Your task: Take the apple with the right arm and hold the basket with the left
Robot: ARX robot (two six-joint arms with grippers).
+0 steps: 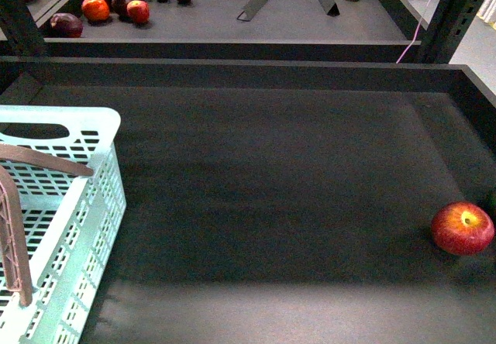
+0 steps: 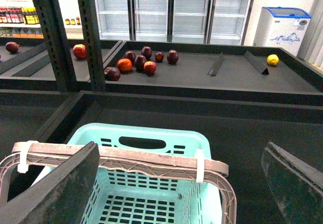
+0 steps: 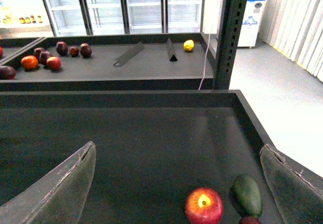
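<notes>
- While the right fingers [image 3: 60, 188] stand spread wide and empty, the apple [image 3: 204, 206] lies on the dark worktop [image 1: 271, 173] between them, toward the nearer end of the gap and not yet touched.
- A green fruit [image 3: 247, 193] lies just beside the apple. We judge that a wide closing could catch it too, or nudge the round apple so it rolls.
- The apple sits near the worktop's right wall, so the outer finger risks striking that wall on the way down.
- The left fingers [image 2: 55, 193] are also apart and grasp nothing. The brown handle [image 2: 126, 158] of the basket [image 2: 151, 133] runs across the gap between them.
- That handle looks thin and loose, so a shallow or off-centre grip may slip or tip the light basket.
- We cannot tell whether apple and green fruit touch, nor how high either pair of fingers hangs.
- A dark red thing [image 3: 250, 220] is cut off at the frame's edge. The front view shows neither arm and only part of the basket.
</notes>
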